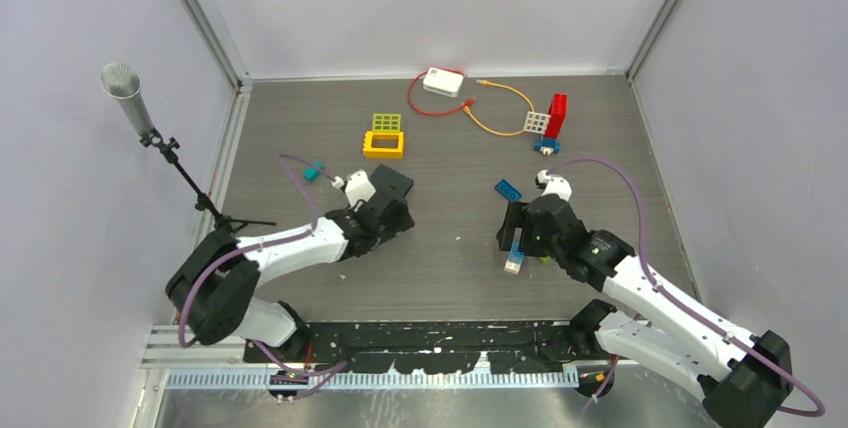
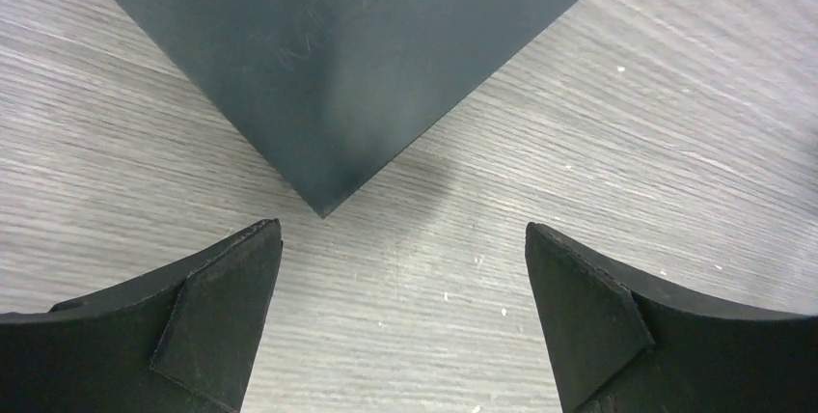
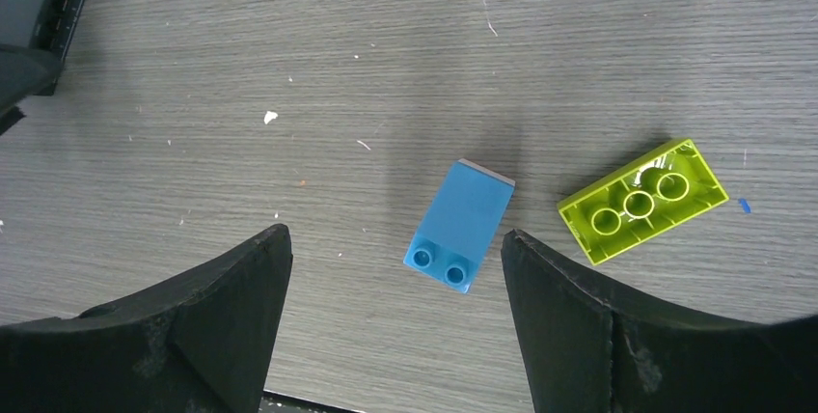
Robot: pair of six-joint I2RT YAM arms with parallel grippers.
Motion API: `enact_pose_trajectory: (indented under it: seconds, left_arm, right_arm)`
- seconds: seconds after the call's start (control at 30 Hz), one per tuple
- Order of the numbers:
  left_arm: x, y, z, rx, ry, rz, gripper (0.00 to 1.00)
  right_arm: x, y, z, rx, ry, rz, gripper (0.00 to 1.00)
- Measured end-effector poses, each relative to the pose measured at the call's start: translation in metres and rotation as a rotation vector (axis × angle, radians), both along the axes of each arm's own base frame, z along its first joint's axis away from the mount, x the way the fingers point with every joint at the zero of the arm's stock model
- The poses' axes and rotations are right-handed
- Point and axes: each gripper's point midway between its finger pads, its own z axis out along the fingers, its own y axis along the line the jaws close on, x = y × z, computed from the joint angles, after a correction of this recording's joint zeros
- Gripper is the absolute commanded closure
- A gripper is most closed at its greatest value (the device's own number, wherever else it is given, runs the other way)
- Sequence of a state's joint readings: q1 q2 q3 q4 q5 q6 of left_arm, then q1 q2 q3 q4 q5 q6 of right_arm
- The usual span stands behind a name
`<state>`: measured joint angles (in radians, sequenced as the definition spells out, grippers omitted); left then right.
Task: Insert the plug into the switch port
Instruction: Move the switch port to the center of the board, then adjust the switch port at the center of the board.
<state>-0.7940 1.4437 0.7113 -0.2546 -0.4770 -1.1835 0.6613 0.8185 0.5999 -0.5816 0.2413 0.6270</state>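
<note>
At the far left a microphone stand (image 1: 125, 98) rises beside the worktop (image 1: 450, 198). The left end effector (image 2: 403, 234) sits low over the wood-grain surface. Its 2 fingers (image 2: 217, 307) are spread wide with nothing between them, and only the corner of a dark flat panel (image 2: 357, 66) lies just ahead. A small teal block (image 1: 314, 172) sits just left of that arm's wrist; a yellow frame (image 1: 384, 144) and a green grid (image 1: 386, 122) lie further back.

At the back centre rests the white switch (image 1: 444, 81), with a red cable (image 1: 409, 96) looping from it. The plug (image 1: 469, 102) on its loose end lies on the worktop just beside the switch. An orange cable (image 1: 515, 91) runs right from there toward a white grid (image 1: 538, 122) and a red block (image 1: 556, 113).

The right end effector (image 3: 395, 239) is also spread wide, holding nothing — a blue block (image 3: 461, 225) lies flat between its fingers, nearer the right one. A lime brick (image 3: 641, 201) lies upside down just beyond.
</note>
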Motion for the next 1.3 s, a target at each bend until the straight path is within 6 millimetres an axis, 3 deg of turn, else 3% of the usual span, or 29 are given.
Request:
enact_pose_trajectory:
  seconds: [0.27,0.4,0.53,0.6,0.93,1.13,1.3]
  left_arm:
    - [0.004,0.018,0.065,0.071,-0.143,-0.115,0.00]
    - [0.028,0.051,0.080,0.115,-0.160,-0.084,0.00]
    - [0.049,0.114,0.068,0.147,-0.112,0.046,0.00]
    - [0.051,0.125,0.061,0.163,-0.089,0.055,0.00]
    - [0.066,0.128,0.011,0.188,0.057,0.016,0.00]
    - [0.069,0.115,-0.003,0.116,0.045,-0.018,0.01]
    - [0.072,0.101,-0.006,0.040,-0.008,-0.055,0.02]
  right_arm:
    - [0.010,0.007,-0.005,0.014,-0.002,-0.018,0.19]
    - [0.025,0.025,-0.009,0.061,-0.006,-0.016,0.19]
    - [0.041,0.049,-0.023,0.094,0.026,-0.002,0.20]
    - [0.052,0.064,-0.030,0.105,0.047,0.005,0.22]
    - [0.110,0.151,-0.074,0.117,0.126,0.051,0.25]
    - [0.142,0.188,-0.073,0.141,0.097,0.065,0.25]
    - [0.163,0.208,-0.073,0.158,0.074,0.070,0.26]
